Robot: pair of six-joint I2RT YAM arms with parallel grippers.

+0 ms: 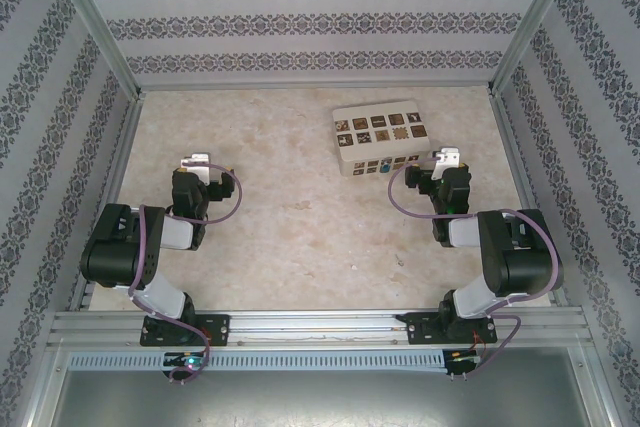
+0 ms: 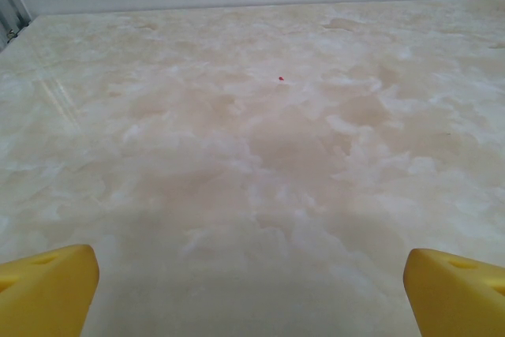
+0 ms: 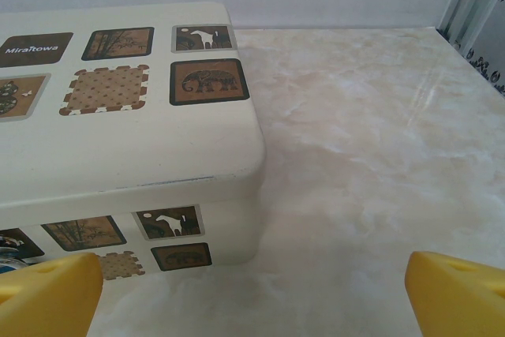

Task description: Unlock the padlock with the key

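Padlock, tiny and blue-bodied, shows from the overhead camera as a blue speck against the near wall of the white rectangular box with brown picture tiles, on the right half of the marbled beige tabletop; its shackle is too small for me to make out.

Nearest me, both black arms sit bolted to the aluminium rail. The left arm folds its elbow out to the left, then reaches forward, and the left gripper points at the far wall over bare table. Its yellow fingers stand in opposite bottom corners of my left wrist feed, jaws spread wide, with nothing between them. A small red speck lies farther out on the marble.

The right arm mirrors that pose, elbow out to the right. The right gripper hangs just beside the box's near right corner, jaws likewise spread wide and gripping nothing. My right wrist feed looks past them at that rounded corner. A dark, glinting scrap sits at the foot of the box's near wall, cropped too hard for me to name.

Beyond stands the white back wall with dark ornamental bands.
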